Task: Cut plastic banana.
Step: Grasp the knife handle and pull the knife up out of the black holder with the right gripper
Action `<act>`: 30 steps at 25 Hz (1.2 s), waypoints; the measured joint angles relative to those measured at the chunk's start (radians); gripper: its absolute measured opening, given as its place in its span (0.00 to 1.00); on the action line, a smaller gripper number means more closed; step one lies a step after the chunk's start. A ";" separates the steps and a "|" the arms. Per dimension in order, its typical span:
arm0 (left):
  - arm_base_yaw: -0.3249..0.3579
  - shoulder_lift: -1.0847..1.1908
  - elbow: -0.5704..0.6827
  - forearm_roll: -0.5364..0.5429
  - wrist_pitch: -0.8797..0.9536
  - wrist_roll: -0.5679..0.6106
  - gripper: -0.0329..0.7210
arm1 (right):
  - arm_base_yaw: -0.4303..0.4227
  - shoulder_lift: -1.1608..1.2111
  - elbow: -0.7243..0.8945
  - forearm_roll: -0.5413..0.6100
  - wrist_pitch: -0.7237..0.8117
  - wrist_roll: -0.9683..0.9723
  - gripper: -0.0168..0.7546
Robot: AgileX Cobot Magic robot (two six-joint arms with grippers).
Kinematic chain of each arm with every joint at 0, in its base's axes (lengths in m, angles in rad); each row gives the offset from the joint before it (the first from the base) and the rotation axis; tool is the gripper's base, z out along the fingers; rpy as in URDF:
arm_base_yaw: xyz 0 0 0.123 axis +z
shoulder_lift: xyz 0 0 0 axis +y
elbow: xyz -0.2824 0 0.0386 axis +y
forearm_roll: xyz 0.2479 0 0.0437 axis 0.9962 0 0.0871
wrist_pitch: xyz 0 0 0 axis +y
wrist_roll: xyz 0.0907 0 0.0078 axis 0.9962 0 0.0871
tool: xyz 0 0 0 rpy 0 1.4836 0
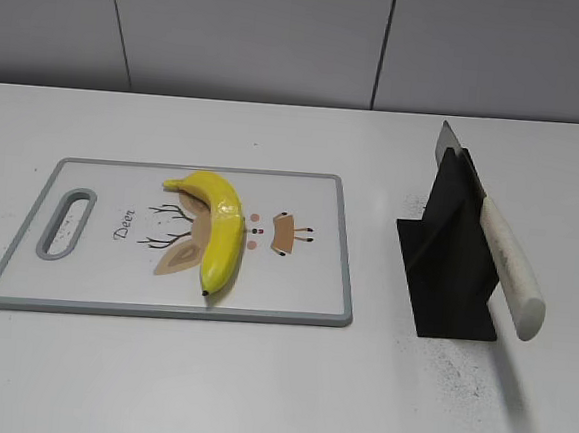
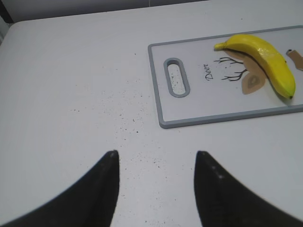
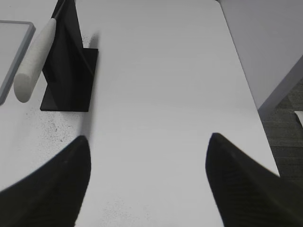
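A yellow plastic banana lies on a white cutting board with a grey rim and a deer drawing. A knife with a white handle rests slanted in a black stand, blade up. The left wrist view shows the banana and board at upper right; my left gripper is open and empty over bare table in front of the board's left end. In the right wrist view my right gripper is open and empty, to the right of the knife handle and stand. Neither gripper shows in the exterior view.
The white table carries fine dark specks. Its right edge drops to the floor in the right wrist view. A grey wall stands behind the table.
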 joint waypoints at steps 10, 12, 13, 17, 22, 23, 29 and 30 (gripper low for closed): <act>0.000 0.000 0.000 0.000 0.000 0.000 0.69 | 0.000 0.000 0.000 0.000 0.000 0.000 0.76; 0.000 0.000 0.000 0.000 0.000 0.000 0.69 | 0.000 0.000 0.000 0.000 0.000 0.000 0.76; 0.000 0.000 0.000 0.000 0.000 0.000 0.69 | 0.000 0.000 0.000 0.000 0.000 0.000 0.76; 0.000 0.000 0.000 0.000 0.000 0.000 0.69 | 0.000 0.000 0.000 0.000 0.000 -0.001 0.76; 0.000 0.000 0.000 0.000 0.000 0.000 0.69 | 0.000 0.000 0.000 0.000 0.000 0.000 0.76; 0.000 0.000 0.000 0.000 0.000 0.000 0.70 | 0.000 0.000 0.000 0.000 0.000 0.000 0.76; 0.000 0.000 0.000 -0.004 0.000 0.000 0.83 | 0.000 0.000 0.000 0.000 0.000 0.000 0.76; 0.000 0.000 0.000 -0.006 0.000 0.000 0.83 | 0.000 0.000 0.000 0.000 0.000 0.000 0.76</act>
